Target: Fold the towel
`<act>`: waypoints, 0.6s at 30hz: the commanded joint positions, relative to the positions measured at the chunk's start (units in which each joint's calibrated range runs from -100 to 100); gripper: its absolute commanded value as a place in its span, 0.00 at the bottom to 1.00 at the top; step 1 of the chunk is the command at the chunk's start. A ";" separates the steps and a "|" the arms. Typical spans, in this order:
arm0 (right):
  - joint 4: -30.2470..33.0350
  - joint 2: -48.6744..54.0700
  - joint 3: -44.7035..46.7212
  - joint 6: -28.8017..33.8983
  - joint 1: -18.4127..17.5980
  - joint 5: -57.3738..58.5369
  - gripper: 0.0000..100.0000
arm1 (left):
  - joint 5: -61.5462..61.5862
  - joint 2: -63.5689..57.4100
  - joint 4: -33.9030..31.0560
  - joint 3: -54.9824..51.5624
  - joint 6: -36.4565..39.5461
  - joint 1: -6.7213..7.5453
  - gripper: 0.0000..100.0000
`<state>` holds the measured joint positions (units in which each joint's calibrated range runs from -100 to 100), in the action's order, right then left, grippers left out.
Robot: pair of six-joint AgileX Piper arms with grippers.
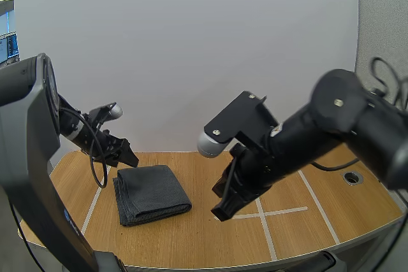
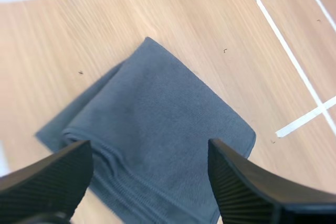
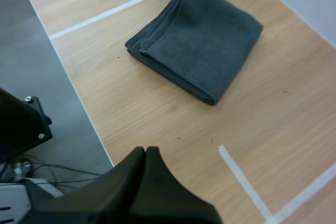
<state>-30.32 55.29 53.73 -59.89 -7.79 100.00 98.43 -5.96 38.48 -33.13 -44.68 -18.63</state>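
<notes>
Towel [image 1: 152, 193]: grey terry rectangle, seemingly quartered.

The folded grey towel [image 1: 152, 194] lies flat on the left half of my table [image 1: 191, 240], with bare wood open all round it. My left gripper [image 1: 123, 153] hangs above its far edge, fingers apart. My right gripper [image 1: 221, 209] (fingers closed into one wedge) hovers to the towel's right by the white tape lines [image 1: 280, 211], leaving the table's near strip free to pass.
</notes>
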 commanded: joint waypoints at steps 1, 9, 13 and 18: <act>-4.93 -6.82 0.16 -4.53 -0.09 -0.34 0.00 | 1.57 -2.98 -1.07 0.22 1.00 -0.04 1.00; -13.57 -26.34 -3.53 -15.33 -0.09 -9.51 0.00 | 1.57 -3.41 2.02 -4.08 2.65 -0.04 0.22; -14.97 -34.66 -9.16 -17.27 -0.09 -9.90 0.00 | 1.57 -3.41 4.12 -9.05 0.08 -0.04 0.00; -18.49 -45.50 -17.84 -18.64 -0.09 -9.96 0.00 | -6.57 -3.41 7.28 -14.07 -2.42 -0.04 0.00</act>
<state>-45.55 15.86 41.27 -76.28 -7.82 89.83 97.01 -9.24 42.66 -44.82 -45.17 -18.63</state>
